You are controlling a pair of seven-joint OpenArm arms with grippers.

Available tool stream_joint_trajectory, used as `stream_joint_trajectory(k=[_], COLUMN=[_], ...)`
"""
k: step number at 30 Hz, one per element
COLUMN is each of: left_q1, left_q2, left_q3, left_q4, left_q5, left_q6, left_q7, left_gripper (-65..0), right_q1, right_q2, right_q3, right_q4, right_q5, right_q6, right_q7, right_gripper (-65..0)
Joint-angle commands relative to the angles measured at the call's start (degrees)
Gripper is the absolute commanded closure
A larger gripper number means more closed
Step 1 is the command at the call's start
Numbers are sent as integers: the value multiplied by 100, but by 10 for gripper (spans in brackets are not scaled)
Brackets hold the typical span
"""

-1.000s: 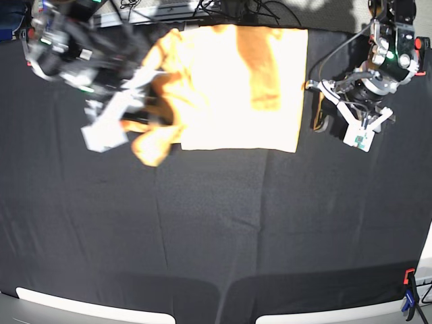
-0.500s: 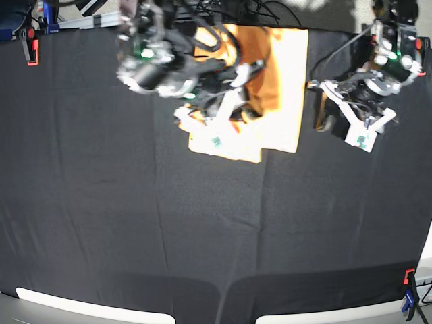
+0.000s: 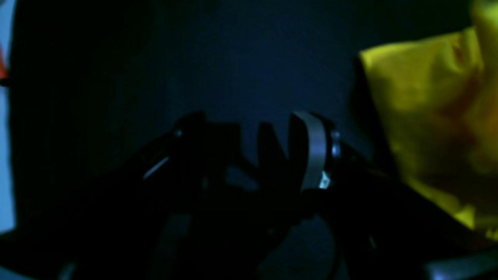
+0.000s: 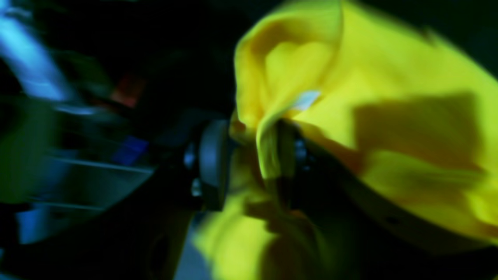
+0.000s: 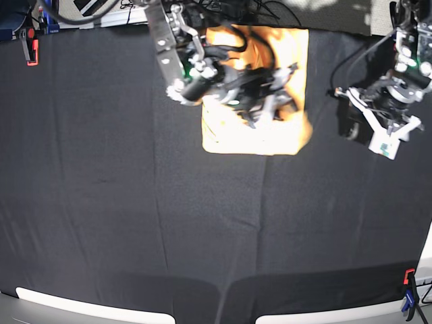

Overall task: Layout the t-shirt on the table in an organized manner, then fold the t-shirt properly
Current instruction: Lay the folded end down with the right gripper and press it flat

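The t-shirt point(image 5: 253, 131) is lying folded into a narrow block near the far edge of the table point(image 5: 135, 223), and the right arm is reaching across it from the base view's left. The right claw point(image 4: 249, 163) is sitting over the shirt's right-hand part in that view. In the right wrist view its two fingers point(image 4: 212, 163) are standing apart with a fold of yellow cloth bunched up between them; the picture is blurred, and it is not clear whether the cloth is pinched or just lying in the gap. More of the shirt is spreading away to the right of this claw and beyond it, with a small pale label point(image 4: 305, 99) showing just above the fingertips.

The left claw point(image 3: 249, 151) is hovering over bare black cloth, off to the side of the shirt and not touching it. Its jaws are standing about half open with nothing between them. From this claw the shirt point(image 3: 432, 116) is showing only as a yellow corner off to the right, clear of the fingers.

A red clamp point(image 5: 28, 44) is gripping the far corner of the table, well away from both claws
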Motion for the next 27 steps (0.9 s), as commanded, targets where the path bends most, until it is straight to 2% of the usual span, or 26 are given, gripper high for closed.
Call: stream_joint_trajectory(k=[1, 4, 7, 10, 15, 17, 23, 27], left_q1=[-42, -39, -42, -39, -39, -42, -39, -39], left_q2=[-76, -79, -79, -79, -76, -76, -74, -74], left_q3=[-136, -396, -603, -647, -647, -647, -647, -647], left_q4=[107, 107, 107, 107, 105, 107, 105, 105], left_q5=[-11, -173, -490, -505, -507, -511, -509, -511], left_q6=[26, 24, 22, 22, 22, 22, 22, 22], left_q7=[-114, -111, -149, -151, -151, -153, -175, -175], left_gripper=[-305, -305, -305, -305, -305, -305, -305, -305], right_q1=[61, 79, 76, 72, -212, -310, -369, -367], right_q2=[-57, -57, -57, -57, -57, -52, 256, 273], right_q3=[-127, -317, -286, -144, 348, 586, 1331, 1696], right_q4=[116, 258, 658, 1307, 2225, 2367, 2385, 2385], right_q5=[267, 839, 960, 457, -1080, -1110, -1032, -1043], right_q6=[168, 542, 540, 514, 70, -4, 0, 0], right_q7=[66, -208, -577, -942, -1001, -1036, -1169, -1141], right_gripper=[-242, -242, -242, -241, -242, -242, -242, -242])
